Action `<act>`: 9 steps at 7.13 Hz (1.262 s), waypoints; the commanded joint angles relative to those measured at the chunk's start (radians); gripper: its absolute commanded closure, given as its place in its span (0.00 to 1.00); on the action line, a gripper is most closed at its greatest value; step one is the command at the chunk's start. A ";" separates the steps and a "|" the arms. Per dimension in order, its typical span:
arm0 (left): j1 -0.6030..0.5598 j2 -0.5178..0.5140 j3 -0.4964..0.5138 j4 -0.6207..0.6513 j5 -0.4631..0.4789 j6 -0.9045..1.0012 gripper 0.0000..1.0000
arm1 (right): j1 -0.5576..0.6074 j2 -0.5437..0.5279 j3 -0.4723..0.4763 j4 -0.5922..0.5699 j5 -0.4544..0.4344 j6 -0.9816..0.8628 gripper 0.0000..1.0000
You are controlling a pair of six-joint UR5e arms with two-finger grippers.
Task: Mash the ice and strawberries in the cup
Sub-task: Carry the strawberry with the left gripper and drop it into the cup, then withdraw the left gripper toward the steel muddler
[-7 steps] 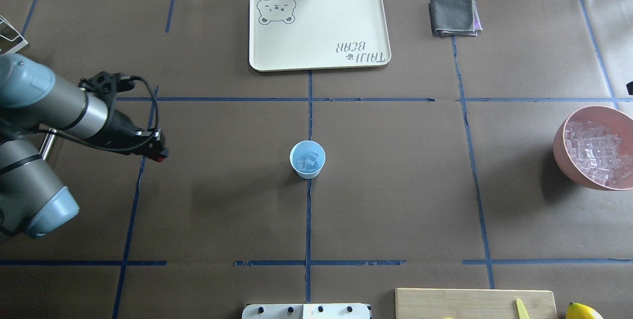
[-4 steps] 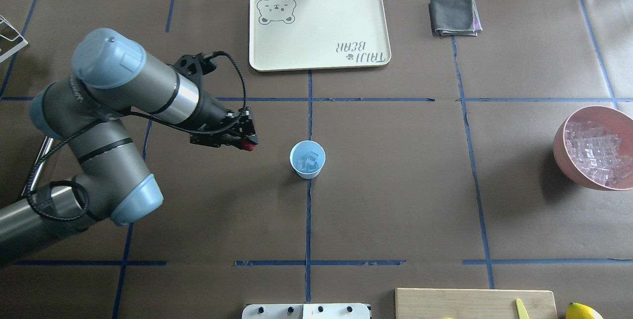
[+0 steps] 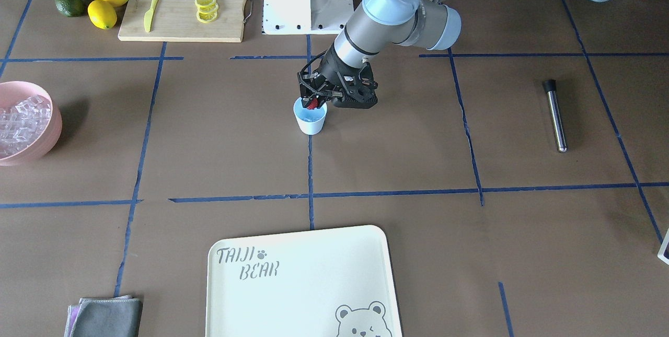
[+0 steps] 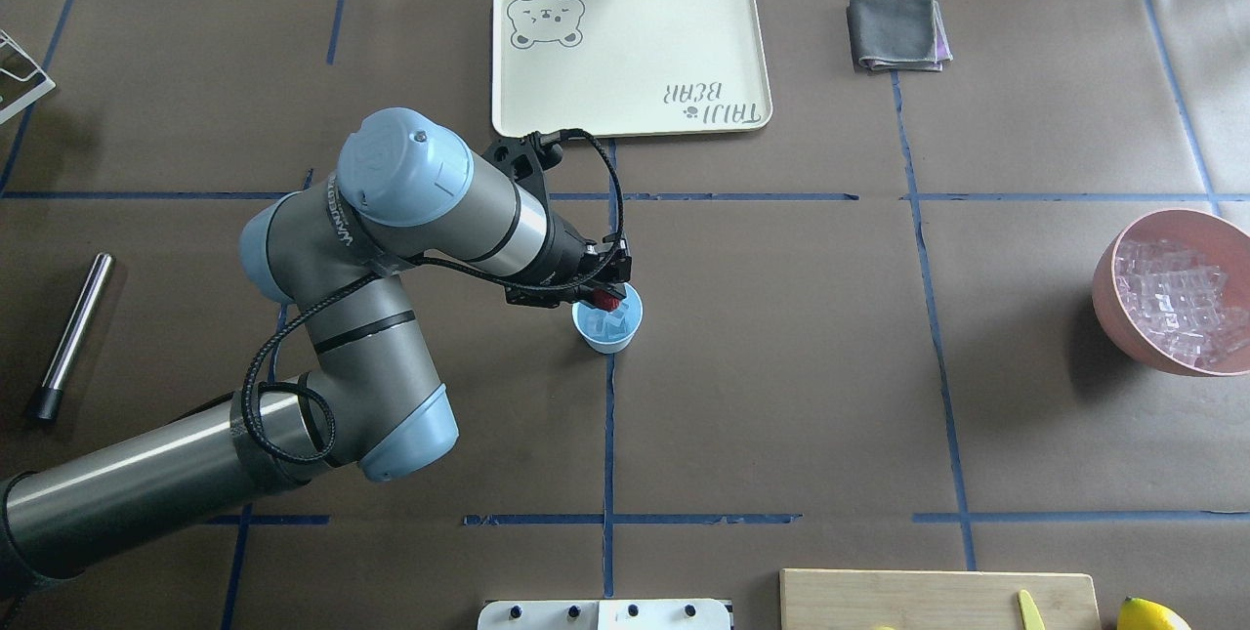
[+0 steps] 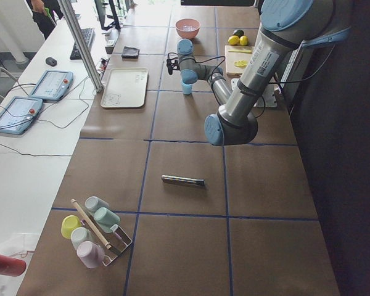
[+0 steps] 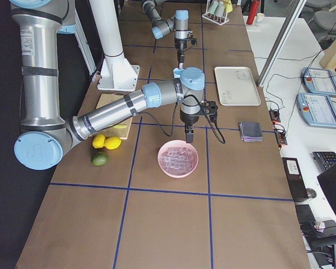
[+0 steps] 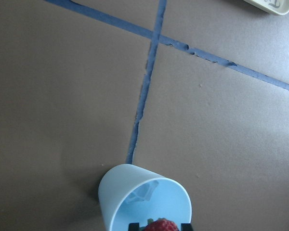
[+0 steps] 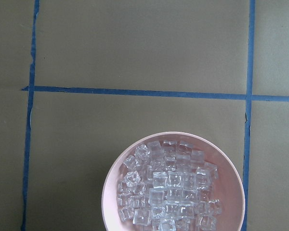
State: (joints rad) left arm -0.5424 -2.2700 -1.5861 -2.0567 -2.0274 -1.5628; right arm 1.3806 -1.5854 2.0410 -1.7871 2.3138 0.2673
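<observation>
The pale blue cup [image 4: 607, 327] stands at the table's middle, with clear ice cubes [image 4: 612, 320] inside. It also shows in the front view [image 3: 310, 120] and the left wrist view [image 7: 120, 192]. My left gripper [image 4: 607, 297] is shut on the red strawberry [image 4: 606, 299] and holds it just above the cup's far rim. The berry shows between the fingertips in the left wrist view [image 7: 160, 225] and the front view [image 3: 312, 102]. My right gripper [image 6: 189, 136] hangs over the pink bowl [image 4: 1106, 303] of ice [image 8: 168, 192]. I cannot tell whether it is open or shut.
A metal rod [image 4: 68, 332] lies at the table's left. A cream tray [image 4: 635, 54] and a grey cloth [image 4: 896, 31] lie at the far side. A cutting board [image 3: 183, 28] with lemon slices, a yellow knife and whole citrus sits by the robot base.
My left arm has swung right from the table's left side to the cup, carrying the strawberry. The metal rod is now uncovered.
</observation>
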 commanded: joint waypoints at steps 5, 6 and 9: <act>-0.093 0.082 -0.072 -0.003 -0.104 0.024 0.25 | 0.002 -0.002 -0.002 0.000 -0.001 -0.002 0.00; -0.200 0.178 -0.139 -0.002 -0.237 0.167 0.25 | 0.002 -0.010 -0.002 -0.002 -0.001 -0.003 0.00; -0.428 0.485 -0.149 -0.005 -0.387 0.693 0.25 | 0.009 -0.038 0.002 -0.002 0.001 -0.036 0.00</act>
State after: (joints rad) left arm -0.8923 -1.9156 -1.7310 -2.0604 -2.3813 -1.0843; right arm 1.3861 -1.6148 2.0418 -1.7886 2.3143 0.2392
